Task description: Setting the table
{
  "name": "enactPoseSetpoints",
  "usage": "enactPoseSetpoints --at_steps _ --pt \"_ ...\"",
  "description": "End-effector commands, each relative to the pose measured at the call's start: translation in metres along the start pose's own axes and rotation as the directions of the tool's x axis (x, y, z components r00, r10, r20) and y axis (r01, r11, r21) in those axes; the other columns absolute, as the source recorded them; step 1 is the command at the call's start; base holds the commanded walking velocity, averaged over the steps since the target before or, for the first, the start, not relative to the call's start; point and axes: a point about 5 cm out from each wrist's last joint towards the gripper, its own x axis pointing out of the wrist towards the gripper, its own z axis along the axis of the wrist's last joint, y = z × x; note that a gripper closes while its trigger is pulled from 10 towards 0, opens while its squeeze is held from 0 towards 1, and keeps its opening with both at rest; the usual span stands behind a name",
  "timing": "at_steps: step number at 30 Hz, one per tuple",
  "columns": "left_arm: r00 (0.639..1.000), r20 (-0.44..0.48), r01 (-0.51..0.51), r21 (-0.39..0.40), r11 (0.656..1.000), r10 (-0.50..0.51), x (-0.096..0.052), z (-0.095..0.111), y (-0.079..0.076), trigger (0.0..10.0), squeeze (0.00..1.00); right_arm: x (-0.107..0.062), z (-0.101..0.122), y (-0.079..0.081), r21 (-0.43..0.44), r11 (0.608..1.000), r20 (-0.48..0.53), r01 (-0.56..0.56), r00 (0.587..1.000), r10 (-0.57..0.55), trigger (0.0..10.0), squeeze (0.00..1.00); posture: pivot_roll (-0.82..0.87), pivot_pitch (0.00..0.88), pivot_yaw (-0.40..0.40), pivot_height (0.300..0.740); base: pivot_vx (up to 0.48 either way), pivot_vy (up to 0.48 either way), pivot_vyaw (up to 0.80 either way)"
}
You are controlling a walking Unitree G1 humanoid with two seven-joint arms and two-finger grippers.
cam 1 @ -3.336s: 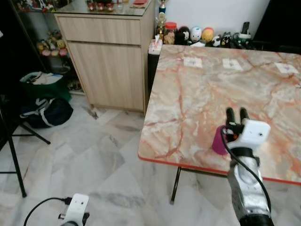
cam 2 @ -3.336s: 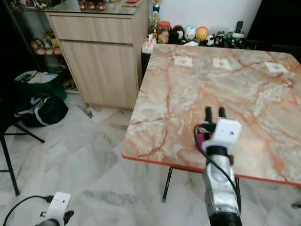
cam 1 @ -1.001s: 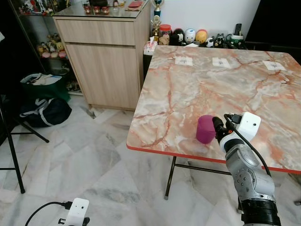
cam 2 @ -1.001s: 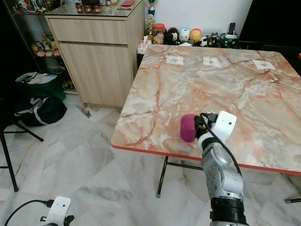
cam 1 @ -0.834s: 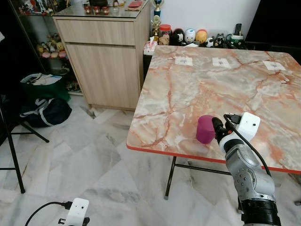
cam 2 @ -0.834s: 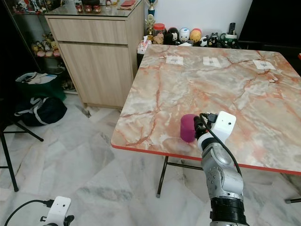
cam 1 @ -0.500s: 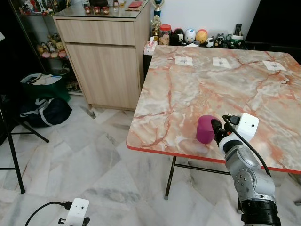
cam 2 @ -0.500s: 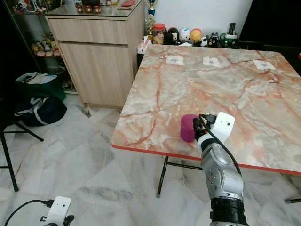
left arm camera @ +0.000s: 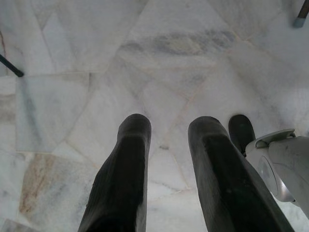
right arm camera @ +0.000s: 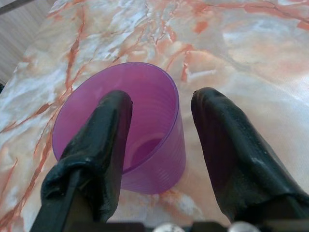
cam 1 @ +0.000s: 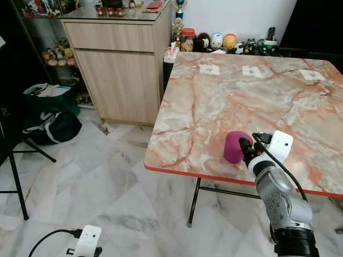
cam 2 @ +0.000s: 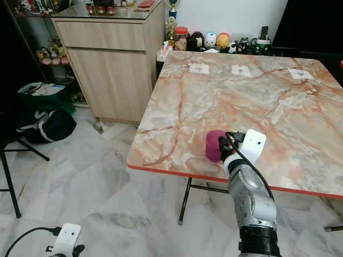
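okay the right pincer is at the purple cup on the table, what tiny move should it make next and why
Probably back the right pincer straight away from the purple cup. One finger reaches inside the cup's mouth, the other stands outside its wall with a gap, and the cup stands upright on the marble table, near its front edge. A sideways move could tip it.

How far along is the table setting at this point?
Done: a purple cup stands upright on the marble table, near its front edge. In hand: the right gripper is open, one finger inside the cup and one outside its wall. The left gripper hangs idle over the floor. Left: no other tableware is set out.
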Motion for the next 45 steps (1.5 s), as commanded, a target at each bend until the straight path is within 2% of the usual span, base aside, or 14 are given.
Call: enactPoseSetpoints --at_steps 1,3,4,5,6,9,14,20,21,37,39,40,42,45 --pt "1.0 -0.002 -0.007 0.005 1.0 0.007 -0.001 -0.002 0.002 10.0 0.0 -0.001 -0.005 -0.001 0.012 1.0 -0.023 0.002 1.0 -0.001 10.0 0.0 0.12 0.0 -0.017 0.74 0.0 0.0 0.0" --pt "1.0 -0.002 -0.007 0.005 1.0 0.007 -0.001 -0.002 0.002 10.0 0.0 -0.001 -0.004 -0.002 0.014 1.0 -0.023 0.003 1.0 -0.002 3.8 0.0 0.12 0.0 -0.018 0.74 0.0 0.0 0.0" --pt "1.0 -0.002 -0.007 0.004 1.0 0.007 -0.001 -0.003 0.002 10.0 0.0 -0.001 -0.004 -0.002 0.014 1.0 -0.024 0.002 1.0 -0.001 3.4 0.0 0.13 0.0 -0.018 0.74 0.0 0.0 0.0" --pt "1.0 -0.002 -0.007 0.004 1.0 0.007 -0.001 -0.003 0.002 10.0 0.0 -0.001 -0.005 -0.001 0.014 1.0 -0.024 0.001 1.0 -0.001 2.1 0.0 0.13 0.0 -0.018 0.74 0.0 0.0 0.0" --pt "1.0 -0.002 -0.007 0.004 1.0 0.007 -0.001 -0.003 0.002 10.0 0.0 -0.001 -0.005 -0.001 0.014 1.0 -0.025 0.0 1.0 0.0 1.8 0.0 0.13 0.0 -0.018 0.74 0.0 0.0 0.0" --pt "1.0 -0.002 -0.008 0.003 1.0 0.008 -0.001 -0.003 0.002 10.0 0.0 -0.001 -0.005 -0.001 0.015 1.0 -0.027 0.0 1.0 0.001 1.3 0.0 0.13 0.0 -0.018 0.74 0.0 0.0 0.0" --pt "1.0 -0.001 -0.011 0.002 1.0 0.011 -0.001 -0.003 0.003 10.0 0.0 -0.001 -0.005 -0.001 0.018 1.0 -0.026 0.0 1.0 0.0 1.9 0.0 0.13 0.0 -0.018 0.74 0.0 0.0 0.0" --pt "1.0 -0.002 -0.015 -0.001 1.0 0.015 -0.001 -0.003 0.005 10.0 0.0 -0.001 -0.007 0.0 0.021 1.0 -0.029 -0.002 1.0 0.002 0.7 0.0 0.13 0.0 -0.018 0.74 0.0 0.0 0.0" --pt "1.0 -0.002 -0.015 -0.001 1.0 0.015 -0.001 -0.003 0.005 10.0 0.0 -0.001 -0.007 0.0 0.021 1.0 -0.029 -0.002 1.0 0.002 0.0 0.0 0.13 0.0 -0.018 0.74 0.0 0.0 0.0" --pt "1.0 0.0 -0.01 0.011 1.0 0.01 -0.001 -0.002 0.005 10.0 0.0 -0.002 -0.008 0.002 0.029 1.0 -0.017 0.006 1.0 -0.006 0.0 0.0 0.13 0.0 -0.018 0.74 0.0 0.0 0.0" --pt "1.0 0.002 -0.012 0.012 1.0 0.012 -0.001 -0.001 0.005 10.0 0.0 -0.002 0.001 0.0 -0.015 0.999 0.086 0.033 0.996 -0.032 0.0 0.0 0.13 0.0 -0.018 0.74 0.0 0.0 0.0" --pt "1.0 0.002 -0.012 0.012 1.0 0.012 -0.001 -0.001 0.005 10.0 0.0 -0.002 0.001 0.0 -0.015 0.999 0.086 0.033 0.996 -0.032 0.0 0.0 0.13 0.0 -0.018 0.74 0.0 0.0 0.0" --pt "1.0 0.005 -0.015 0.012 1.0 0.014 -0.001 -0.001 0.004 10.0 0.0 -0.006 0.017 0.003 -0.021 0.999 0.231 0.042 0.972 -0.036 0.0 0.0 0.13 0.0 -0.021 0.74 0.0 0.0 0.0" --pt "1.0 0.006 -0.013 0.012 1.0 0.013 -0.001 -0.001 0.002 10.0 0.0 -0.011 0.024 0.008 -0.061 0.996 0.333 0.06 0.942 -0.036 0.0 0.0 0.12 0.0 -0.023 0.74 0.0 0.0 0.0"
